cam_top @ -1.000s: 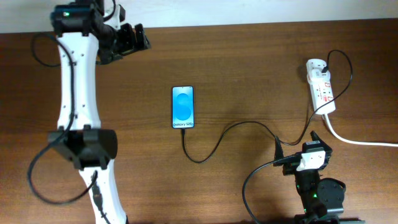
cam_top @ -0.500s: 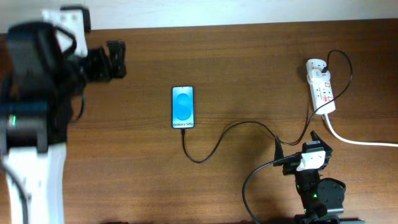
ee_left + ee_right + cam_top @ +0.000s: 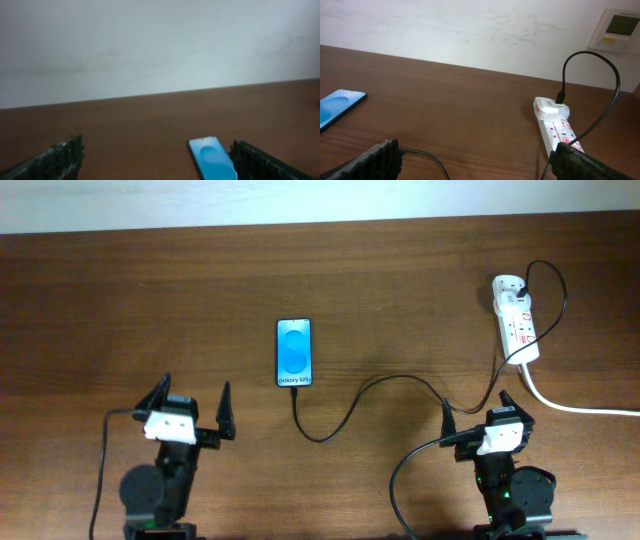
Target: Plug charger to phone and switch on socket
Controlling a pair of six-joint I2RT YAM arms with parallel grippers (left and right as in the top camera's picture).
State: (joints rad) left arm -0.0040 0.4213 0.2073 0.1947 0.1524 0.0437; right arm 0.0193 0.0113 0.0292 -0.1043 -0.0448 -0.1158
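The phone (image 3: 294, 352) lies flat mid-table, blue screen up; it also shows in the left wrist view (image 3: 212, 157) and the right wrist view (image 3: 337, 105). The charger cable (image 3: 350, 408) runs from the phone's near end in a curve to the socket (image 3: 515, 320) at the far right, where its adapter is plugged in. The socket shows in the right wrist view (image 3: 556, 127). My left gripper (image 3: 190, 408) is open and empty, near the front edge, left of the phone. My right gripper (image 3: 480, 408) is open and empty, in front of the socket, over the cable.
The socket's thick white cord (image 3: 580, 406) runs off the right edge. A white wall (image 3: 160, 45) stands behind the table's far edge. A wall controller (image 3: 620, 30) hangs at the right.
My left arm has swung back from the far left of the table and folded down to the front edge. The phone, cable, socket and right arm have not moved.
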